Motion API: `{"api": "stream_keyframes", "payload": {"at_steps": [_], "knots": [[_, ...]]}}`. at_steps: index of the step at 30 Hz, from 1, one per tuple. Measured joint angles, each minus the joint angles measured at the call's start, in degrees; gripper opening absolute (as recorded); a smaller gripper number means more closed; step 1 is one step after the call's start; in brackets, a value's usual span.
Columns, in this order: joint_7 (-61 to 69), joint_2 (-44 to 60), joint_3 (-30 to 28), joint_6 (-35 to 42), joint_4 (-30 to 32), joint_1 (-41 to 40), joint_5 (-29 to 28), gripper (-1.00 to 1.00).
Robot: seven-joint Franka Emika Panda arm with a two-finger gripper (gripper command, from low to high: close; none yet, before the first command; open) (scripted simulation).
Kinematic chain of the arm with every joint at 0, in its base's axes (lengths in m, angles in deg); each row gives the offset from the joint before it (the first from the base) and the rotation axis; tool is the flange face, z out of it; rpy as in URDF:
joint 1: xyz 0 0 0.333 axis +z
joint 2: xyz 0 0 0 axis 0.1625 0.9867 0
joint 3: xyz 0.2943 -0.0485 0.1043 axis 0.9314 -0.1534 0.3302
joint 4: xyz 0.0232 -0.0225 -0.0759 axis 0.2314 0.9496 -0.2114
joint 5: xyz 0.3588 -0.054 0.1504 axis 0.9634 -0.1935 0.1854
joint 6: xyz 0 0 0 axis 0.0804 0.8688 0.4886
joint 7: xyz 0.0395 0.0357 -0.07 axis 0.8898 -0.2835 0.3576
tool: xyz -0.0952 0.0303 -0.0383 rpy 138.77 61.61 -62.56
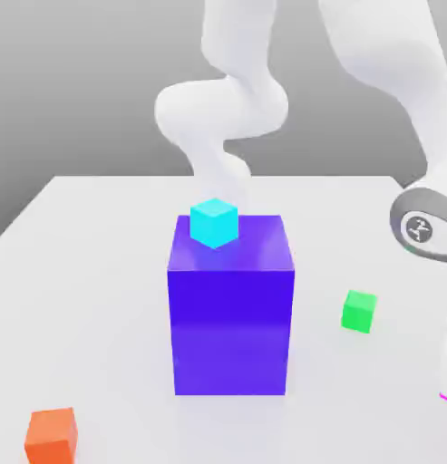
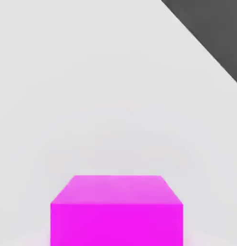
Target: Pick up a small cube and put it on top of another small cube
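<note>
Magenta cube [image 2: 116,211] sits right under the end effector, closed narrow (presumably on it); green cube [image 1: 359,311] lies at ten o'clock across the desk [image 1: 100,272].

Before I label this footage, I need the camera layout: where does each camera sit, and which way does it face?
Exterior view: off the arm, raised above the white table, looking down across it at the big blue-purple block with the cyan cube on top, the green cube and the orange cube; the white arm shows behind and at the exterior view's right.
Hand view: on the hand, close above the table, facing the magenta-pink cube.
Shared: the table; a magenta sliver at the exterior view's right edge may be that cube.
</note>
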Motion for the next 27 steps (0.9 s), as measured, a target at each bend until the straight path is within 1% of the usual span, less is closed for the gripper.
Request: {"api": "stream_keyframes", "payload": {"at_steps": [4, 8, 14, 17, 19, 21, 25, 26, 27], "knots": [[1.8, -8.1, 3.3, -0.5, 8.2, 0.0, 4.6, -1.00], [4.9, -16.4, 5.7, -1.1, 16.5, 1.8, 11.1, -1.00], [9.7, -28.9, 4.9, -1.7, 28.9, 8.0, 21.1, -1.00], [11.0, -33.9, 4.5, -2.5, 34.5, 10.8, 24.5, -1.00], [9.9, -32.0, 5.3, -5.5, 35.6, 9.9, 23.1, -1.00], [7.9, -28.4, 6.4, -9.2, 35.7, 8.2, 20.2, -1.00], [1.8, -20.0, 6.4, -17.1, 35.6, 5.1, 11.3, -1.00], [0.5, -18.5, 5.8, -18.4, 35.5, 5.4, 9.4, 1.00], [0.5, -18.5, 5.7, -18.4, 35.5, 5.1, 9.4, 1.00]]}}
